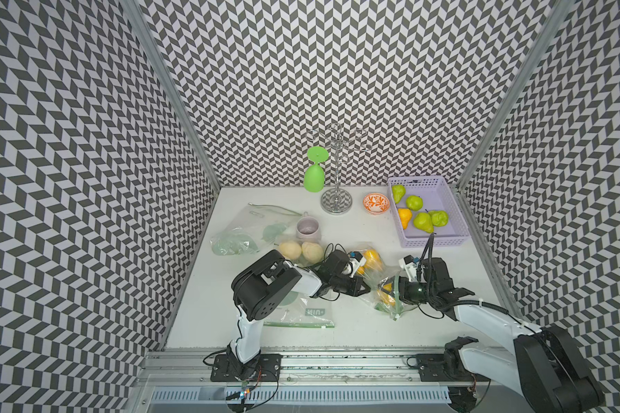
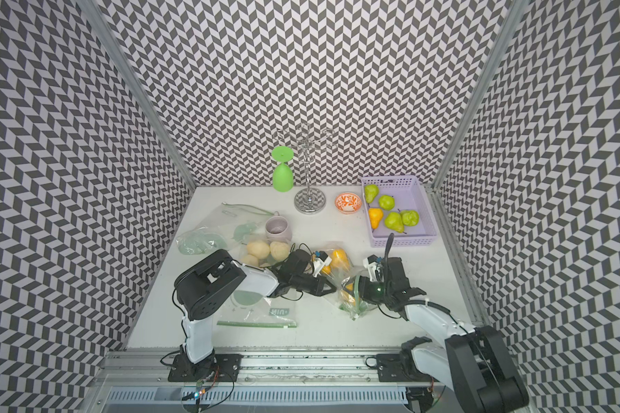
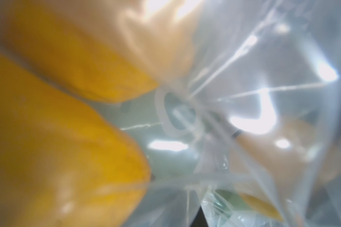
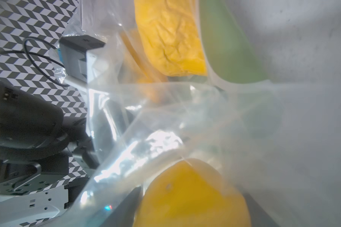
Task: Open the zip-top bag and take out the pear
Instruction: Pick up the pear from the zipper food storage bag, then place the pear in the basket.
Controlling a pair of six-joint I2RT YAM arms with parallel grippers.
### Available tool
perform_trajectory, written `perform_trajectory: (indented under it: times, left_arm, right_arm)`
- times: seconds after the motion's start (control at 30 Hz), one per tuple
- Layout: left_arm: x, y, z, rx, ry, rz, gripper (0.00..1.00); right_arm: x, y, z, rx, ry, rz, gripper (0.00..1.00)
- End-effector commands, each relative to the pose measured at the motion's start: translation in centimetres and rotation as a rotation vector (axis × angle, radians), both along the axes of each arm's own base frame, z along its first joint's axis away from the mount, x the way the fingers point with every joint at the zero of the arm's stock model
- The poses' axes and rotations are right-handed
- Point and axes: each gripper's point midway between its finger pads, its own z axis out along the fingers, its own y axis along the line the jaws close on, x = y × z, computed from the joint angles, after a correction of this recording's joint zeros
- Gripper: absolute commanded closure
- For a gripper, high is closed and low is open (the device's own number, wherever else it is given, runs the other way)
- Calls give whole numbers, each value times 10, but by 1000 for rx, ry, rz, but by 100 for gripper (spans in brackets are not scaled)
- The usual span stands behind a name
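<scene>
The clear zip-top bag [image 1: 373, 273] [image 2: 337, 271] lies at the table's centre between my two arms, with several yellow pears inside. My left gripper [image 1: 366, 287] [image 2: 332, 286] is shut on a bunch of the bag's film [image 3: 215, 121]; only a dark finger sliver [image 3: 200, 218] shows past the plastic. My right gripper [image 1: 389, 289] [image 2: 352, 288] reaches in through the bag's green zip mouth [image 1: 396, 305]. A yellow pear [image 4: 193, 196] is between its fingers [image 4: 126, 204], which are still part open. Another yellow pear [image 4: 169, 39] lies deeper in.
A lilac basket [image 1: 434, 243] with several pears stands at the back right, an orange bowl [image 1: 376, 203] beside it. A chrome glass rack [image 1: 336, 205] and a green goblet [image 1: 314, 178] stand at the back. A mug [image 1: 308, 229], a bag of pale pears [image 1: 301, 250] and flat bags [image 1: 301, 316] lie left.
</scene>
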Motion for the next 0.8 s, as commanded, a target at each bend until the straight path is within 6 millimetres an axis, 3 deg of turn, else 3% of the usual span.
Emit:
perform_trajectory:
  times: [0.0, 0.17, 0.23, 0.3, 0.47, 0.63, 0.77]
  left_arm:
    - [14, 48, -37, 154, 54, 141, 91]
    - [27, 77, -33, 144, 56, 222, 92]
    - [28, 77, -26, 126, 45, 221, 92]
    - [28, 76, -23, 117, 42, 214, 92]
    - [27, 75, -20, 107, 42, 210, 92]
    - [26, 80, -16, 91, 45, 217, 92]
    - [24, 77, -9, 62, 51, 213, 92]
  right_arm:
    - [3, -5, 6, -37, -10, -6, 28]
    - [9, -16, 11, -107, -16, -32, 29]
    - [10, -18, 13, -116, -15, -41, 33]
    - [12, -19, 15, -121, -16, -38, 44]
    - [17, -24, 25, -141, -28, -53, 45]
    - [31, -50, 54, -193, -59, -129, 46]
    - [56, -85, 97, -257, -137, -268, 46]
